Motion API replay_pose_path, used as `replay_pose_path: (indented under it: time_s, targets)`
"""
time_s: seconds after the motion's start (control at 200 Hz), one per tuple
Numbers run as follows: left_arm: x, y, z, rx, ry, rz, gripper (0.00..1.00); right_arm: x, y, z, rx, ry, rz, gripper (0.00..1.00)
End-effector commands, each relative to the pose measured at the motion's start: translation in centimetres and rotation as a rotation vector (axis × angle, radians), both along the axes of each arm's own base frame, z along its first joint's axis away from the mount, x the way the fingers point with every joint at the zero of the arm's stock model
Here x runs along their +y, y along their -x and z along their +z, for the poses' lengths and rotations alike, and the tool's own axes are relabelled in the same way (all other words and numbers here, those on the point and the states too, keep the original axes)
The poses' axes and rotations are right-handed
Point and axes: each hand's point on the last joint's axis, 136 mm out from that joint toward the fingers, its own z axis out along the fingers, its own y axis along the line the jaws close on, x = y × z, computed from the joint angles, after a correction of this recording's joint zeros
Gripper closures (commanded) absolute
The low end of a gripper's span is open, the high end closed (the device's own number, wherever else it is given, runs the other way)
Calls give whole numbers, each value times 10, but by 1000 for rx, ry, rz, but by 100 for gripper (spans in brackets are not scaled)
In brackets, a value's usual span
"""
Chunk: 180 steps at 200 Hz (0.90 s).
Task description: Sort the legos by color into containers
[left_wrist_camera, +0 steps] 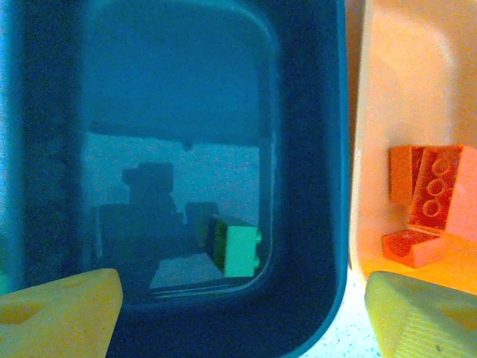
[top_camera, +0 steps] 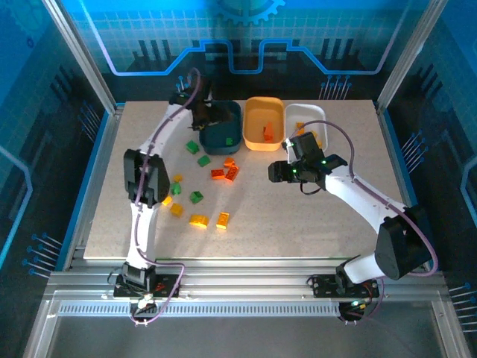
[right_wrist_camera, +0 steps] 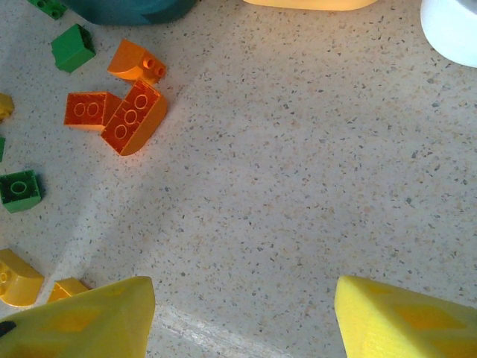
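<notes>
My left gripper (top_camera: 205, 118) hangs open over the dark teal bin (top_camera: 232, 142), with nothing between its yellow fingers (left_wrist_camera: 59, 309). One green brick (left_wrist_camera: 238, 250) lies on the teal bin's floor (left_wrist_camera: 179, 112). Beside it, the orange bin (top_camera: 253, 112) holds red-orange bricks (left_wrist_camera: 428, 198). The white bin (top_camera: 298, 112) stands furthest right. My right gripper (top_camera: 279, 173) is open and empty above bare table (right_wrist_camera: 298, 186). Loose bricks lie left of it: red-orange ones (right_wrist_camera: 133, 115), green ones (right_wrist_camera: 72, 47) and yellow-orange ones (right_wrist_camera: 19, 268).
Green bricks (top_camera: 196, 197), red-orange bricks (top_camera: 226, 172) and yellow-orange bricks (top_camera: 198, 221) are scattered over the table's left half, in front of the teal bin. Metal frame posts and blue panels stand around the table. The right half of the tabletop (top_camera: 350, 134) has free room.
</notes>
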Motion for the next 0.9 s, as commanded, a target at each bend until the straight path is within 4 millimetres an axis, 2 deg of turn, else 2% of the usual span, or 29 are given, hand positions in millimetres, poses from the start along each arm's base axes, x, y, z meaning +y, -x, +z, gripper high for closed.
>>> replay_pose_path:
  time_s: [0.0, 0.08, 0.18, 0.275, 0.475, 0.73, 0.895]
  targets:
    - [91, 0, -7, 65, -3, 247, 12, 1, 3, -8, 14, 25, 21, 33]
    - [130, 8, -35, 168, 8, 342, 14, 4, 3, -13, 27, 24, 28, 33]
    - [154, 10, -60, 229, 6, 364, 19, 7, 3, -16, 34, 23, 32, 32]
    - [160, 4, -69, 234, 17, 320, 21, 9, 7, -23, 56, 22, 25, 32]
    - [176, -6, -82, 241, -74, 307, 20, 6, 18, -44, 103, 57, 22, 32]
    - [185, -5, -123, 313, -112, 339, 23, 8, 17, -41, 103, 50, 19, 31]
    - [190, 1, -139, 353, -139, 364, 26, 10, 17, -41, 105, 51, 22, 31]
